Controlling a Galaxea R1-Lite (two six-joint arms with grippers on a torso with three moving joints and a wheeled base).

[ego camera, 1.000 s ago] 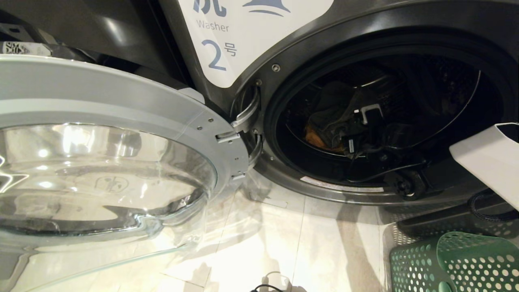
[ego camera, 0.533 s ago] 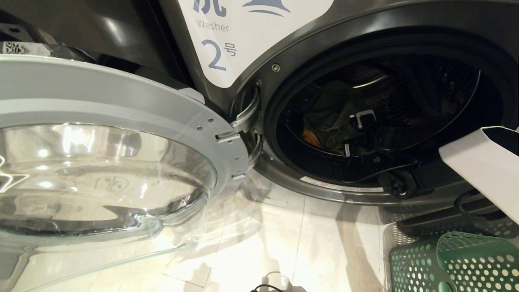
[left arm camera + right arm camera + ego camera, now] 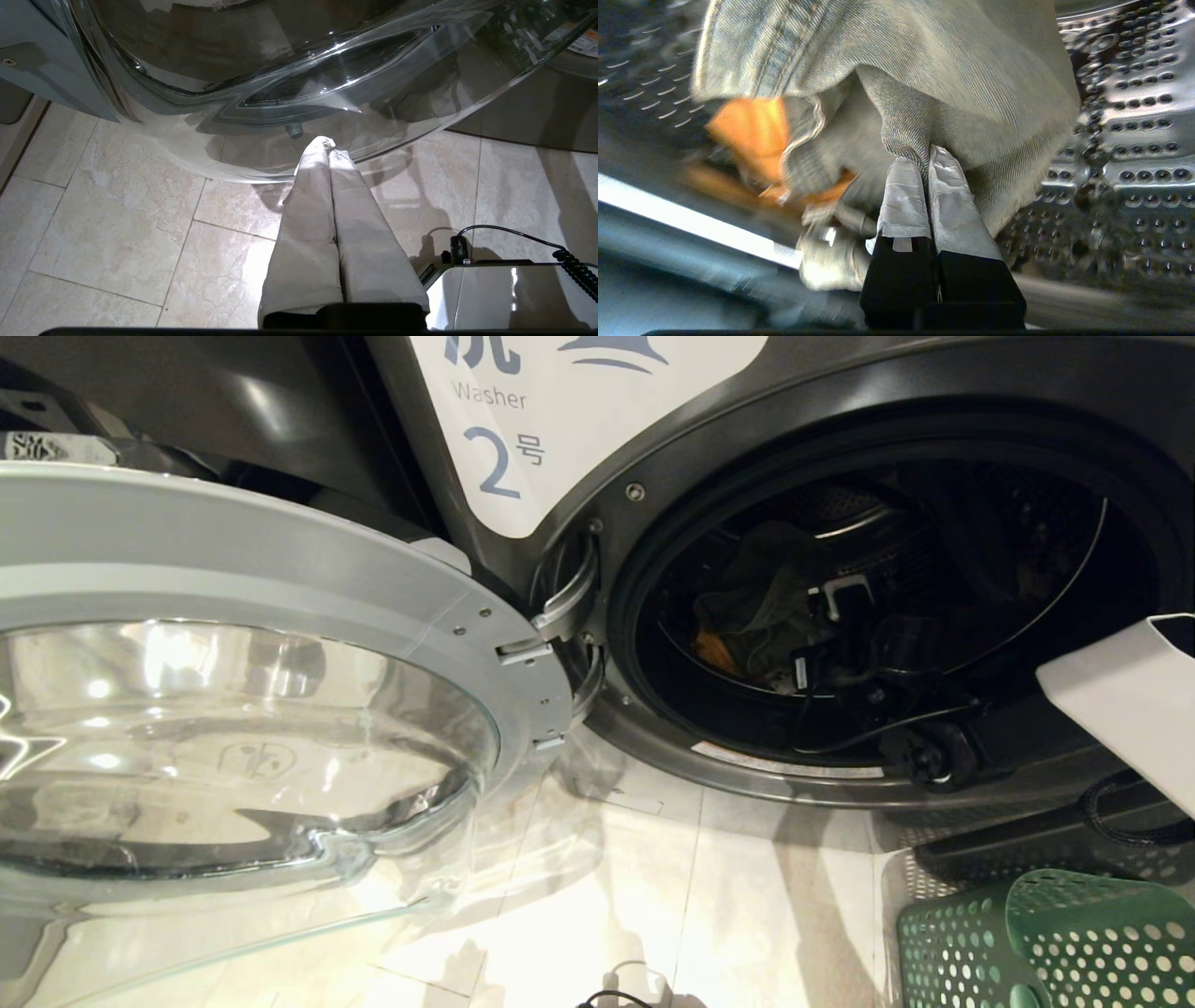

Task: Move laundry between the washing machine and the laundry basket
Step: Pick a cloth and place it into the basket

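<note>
The washing machine (image 3: 653, 457) marked "2" stands with its round glass door (image 3: 233, 616) swung open to the left. Inside the dark drum lies the laundry: a grey-green garment (image 3: 761, 616) on top of a yellow-orange one (image 3: 711, 649). My right arm (image 3: 1130, 700) reaches into the drum. The right gripper (image 3: 924, 156) is shut on a pinched fold of the grey-green garment (image 3: 948, 70), with the orange garment (image 3: 752, 130) beside it. The green laundry basket (image 3: 1046, 943) stands on the floor at the lower right. My left gripper (image 3: 327, 144) is shut and empty, parked under the door glass.
The open door fills the left half of the head view, above the beige tiled floor (image 3: 747, 896). A dark perforated bin (image 3: 1027, 859) sits behind the green basket. A black cable (image 3: 514, 233) runs to my base (image 3: 504, 294).
My right gripper has closed on the fold of the grey-green garment, and the cloth has shifted a little in the drum. The left arm has stayed still.
</note>
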